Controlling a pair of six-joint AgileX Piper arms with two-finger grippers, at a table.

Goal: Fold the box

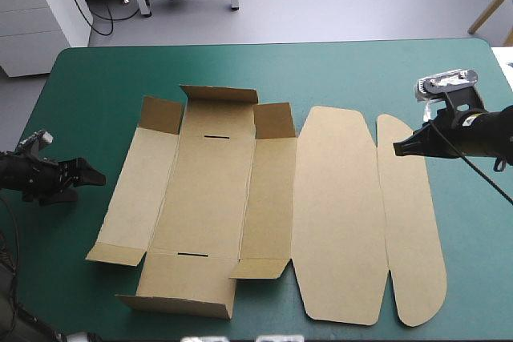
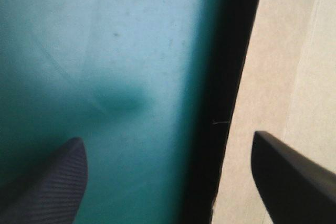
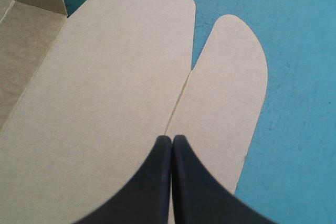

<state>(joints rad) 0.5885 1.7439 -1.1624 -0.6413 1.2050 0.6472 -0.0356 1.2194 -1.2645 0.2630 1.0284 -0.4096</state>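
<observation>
- The teal-green table cover (image 1: 88,94) holds the whole job. The box (image 1: 212,198) lies opened out across its middle, almost entirely flat.
- On the box's left half is the tray part. Its small corner flaps are tipped up a little, but no wall is standing or tucked, so I'd say the folding has hardly begun.
- On the box's right half is the wide rounded lid panel (image 1: 337,214), and outside that the narrow rounded flap (image 1: 413,230). Both lie flat.
- The right gripper (image 3: 172,139) hovers over the box's right side with its jaws pressed together in one point, aimed at the crease between the lid panel and the narrow flap. It holds nothing. Kept closed, it would serve well to pin the board so the sheet cannot slide.
- The left gripper (image 1: 88,174) sits just beside the box's left edge, jaws spread, both fingers over the cover. It should take only that outer side panel and hinge it up along its crease, slowly, without dragging the sheet.
- Two short dark slots (image 1: 216,137) mark the box's centre panel. I can see no brand, label or writing.
</observation>
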